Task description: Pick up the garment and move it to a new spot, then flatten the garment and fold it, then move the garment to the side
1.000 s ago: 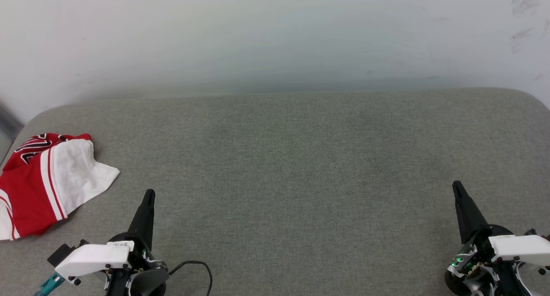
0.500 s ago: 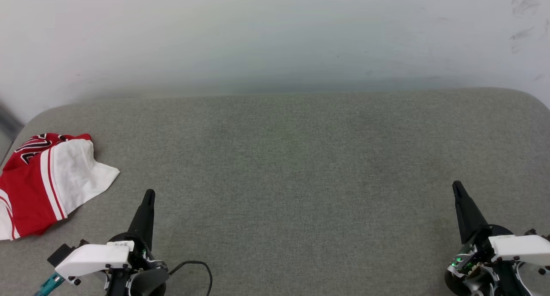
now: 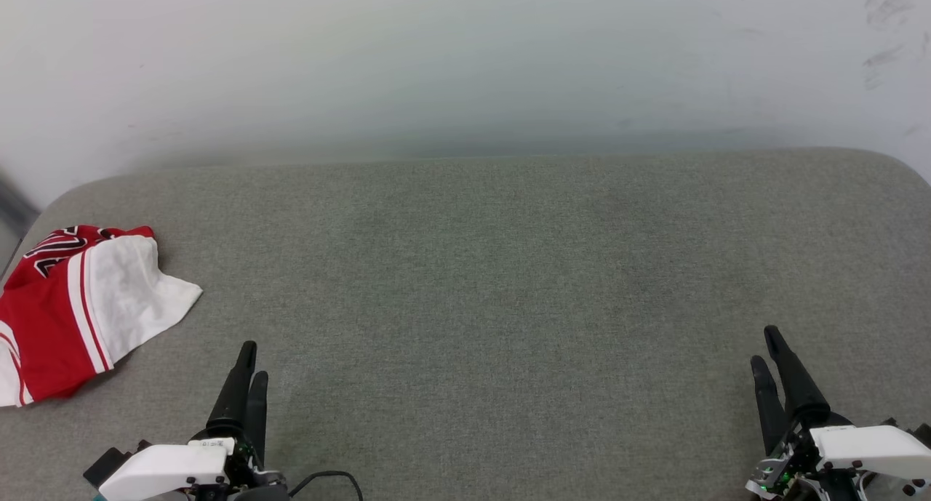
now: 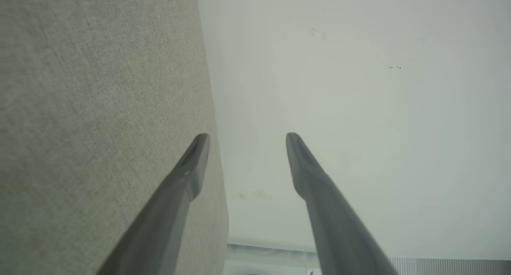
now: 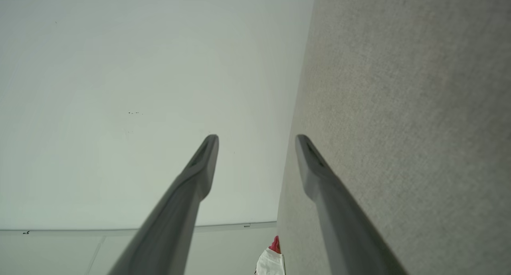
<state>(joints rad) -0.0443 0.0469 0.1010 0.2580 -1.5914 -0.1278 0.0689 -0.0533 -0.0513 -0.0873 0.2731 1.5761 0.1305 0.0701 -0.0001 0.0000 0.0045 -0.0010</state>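
Nearest us, our left hand (image 3: 253,366) and right hand (image 3: 764,348) sat at the near edge of the grey fabric-covered tabletop (image 3: 494,268), each with its two fingers parted and holding nothing. Farther off, at the left edge and well apart from both, lay the crumpled red-and-white sports shirt (image 3: 80,305). Its black, white-outlined lettering was folded over and unreadable. Beyond stood a pale wall (image 3: 465,65).

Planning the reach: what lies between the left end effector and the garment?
Just bare grey cushion; the head view shows that stretch between the left end effector and the garment with nothing on it.
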